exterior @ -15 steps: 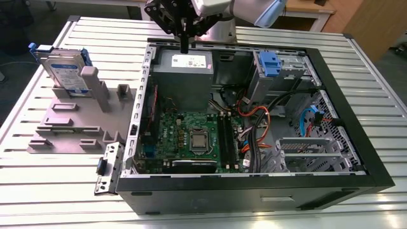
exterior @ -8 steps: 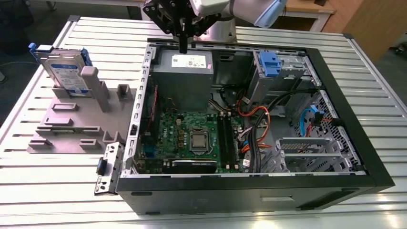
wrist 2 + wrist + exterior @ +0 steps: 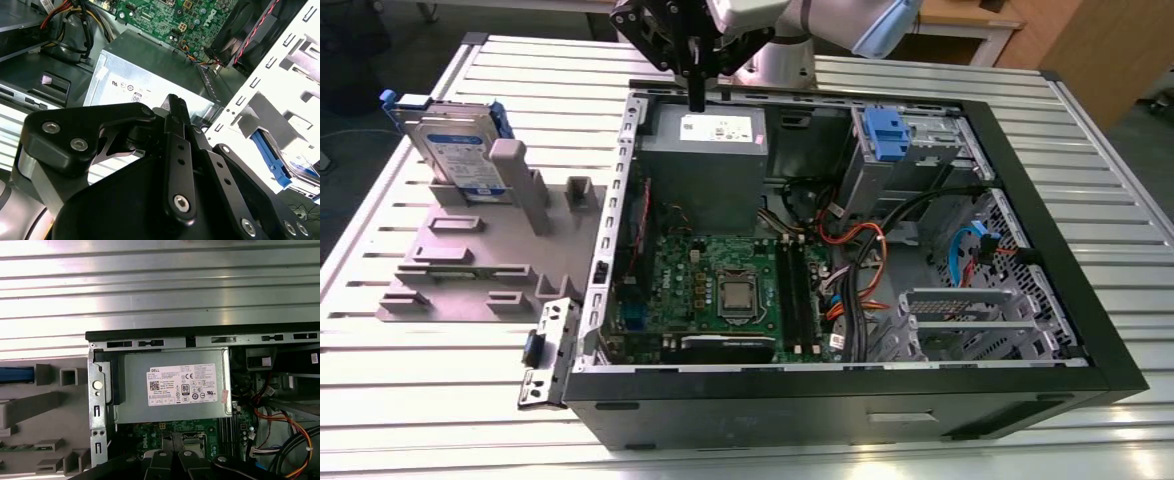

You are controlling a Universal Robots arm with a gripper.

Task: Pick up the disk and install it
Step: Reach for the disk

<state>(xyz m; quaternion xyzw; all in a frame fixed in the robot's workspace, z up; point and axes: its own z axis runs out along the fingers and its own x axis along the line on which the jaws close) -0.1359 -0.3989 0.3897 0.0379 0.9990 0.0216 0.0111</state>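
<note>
Disk [image 3: 454,150] stands on edge in a grey holder [image 3: 460,255] on the ribbed metal counter [image 3: 400,400], at the exterior view's left of the open computer case [image 3: 854,400]. Its labelled face is turned toward the camera and a blue rail runs along its upper edge. The disk leans slightly and nothing grips it.

The arm [image 3: 774,20] hangs over the far side of the case, well apart from the disk. Its black fingers [image 3: 698,92] point straight down, pressed together into one narrow bar and holding nothing. In the exterior view their tips sit just over the far edge of the grey power box [image 3: 704,165], which lies inside the case against its far wall. In the second wrist view the fingers [image 3: 176,107] are likewise together, with the power box [image 3: 150,75] beneath them and apart from them.

The first wrist view looks down on the power box [image 3: 172,385] with its white sticker, the far rim of the case [image 3: 200,332], and the grey holder [image 3: 50,402] beside the case wall.

Inside the case a green circuit board [image 3: 720,285] lies flat near the power box. Orange and red cables [image 3: 854,235] loop between the board and a metal bay with a blue latch [image 3: 886,135] at the case's far corner on the exterior view's right.
</note>
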